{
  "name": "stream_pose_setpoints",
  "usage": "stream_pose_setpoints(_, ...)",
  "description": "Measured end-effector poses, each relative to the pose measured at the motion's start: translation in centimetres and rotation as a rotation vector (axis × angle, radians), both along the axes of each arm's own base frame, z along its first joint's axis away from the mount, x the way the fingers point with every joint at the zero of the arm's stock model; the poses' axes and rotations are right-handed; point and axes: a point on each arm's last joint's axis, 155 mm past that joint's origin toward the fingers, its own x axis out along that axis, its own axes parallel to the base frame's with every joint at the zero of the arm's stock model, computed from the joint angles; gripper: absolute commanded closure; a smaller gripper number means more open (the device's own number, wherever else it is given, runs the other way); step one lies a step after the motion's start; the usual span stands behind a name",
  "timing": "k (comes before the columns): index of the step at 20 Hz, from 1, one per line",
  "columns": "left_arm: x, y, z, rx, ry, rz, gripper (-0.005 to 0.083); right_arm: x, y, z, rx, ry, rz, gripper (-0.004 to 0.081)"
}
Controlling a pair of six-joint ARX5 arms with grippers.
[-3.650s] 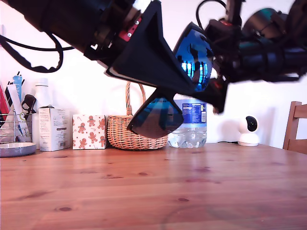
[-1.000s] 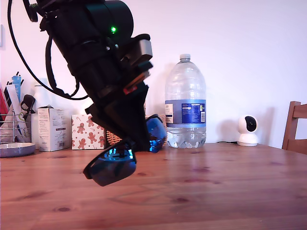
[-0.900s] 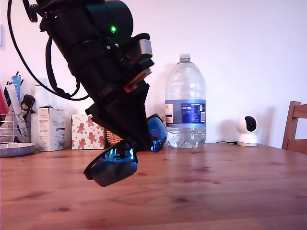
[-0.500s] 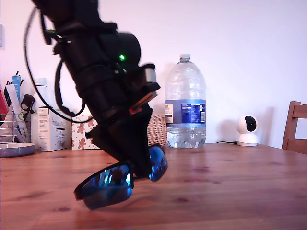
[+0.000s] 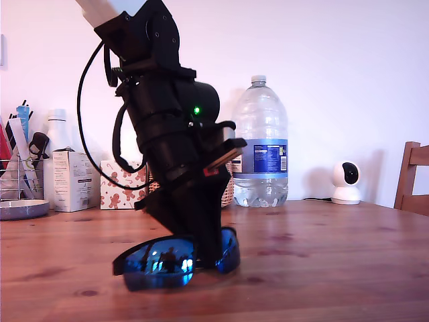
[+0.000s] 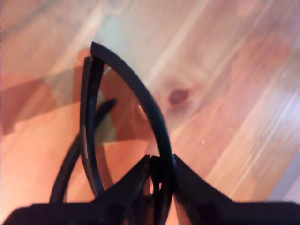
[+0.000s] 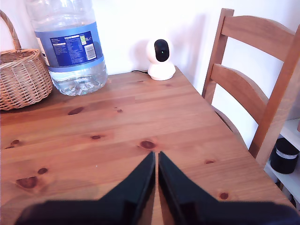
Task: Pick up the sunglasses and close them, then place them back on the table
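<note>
Table (image 5: 322, 261), sunglasses (image 5: 171, 256) in hand (image 6: 159, 176)

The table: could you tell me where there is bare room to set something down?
The table is bare between the sunglasses and the chair, forward of the water bottle and white camera. Its back edge toward the exterior view's left is crowded with boxes and a basket.

Your first gripper (image 5: 201, 245) reaches steeply down, jaws clamped on the sunglasses (image 5: 171, 256). Your second gripper (image 7: 156, 159) hangs above the counter (image 7: 112, 126), jaws together, empty.
</note>
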Motion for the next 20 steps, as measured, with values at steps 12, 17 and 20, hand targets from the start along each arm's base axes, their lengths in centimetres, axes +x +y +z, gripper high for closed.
stream_pose_setpoints(12, 1.3, -0.7, 2.4, -0.03, -0.034, -0.025, 0.0371, 0.0, 0.3, 0.0, 0.005, 0.001, 0.014, 0.078)
stream_pose_setpoints(17, 3.0, -1.6, 5.2, -0.075, -0.104, -0.056, 0.0519, -0.1, 0.5, -1.0, 0.011, 0.041, 0.028, 0.078)
stream_pose_setpoints(20, 3.4, -1.8, 7.2, -0.114, -0.162, -0.066, 0.0795, -0.3, 0.5, -2.0, 0.011, 0.078, 0.028, 0.078)
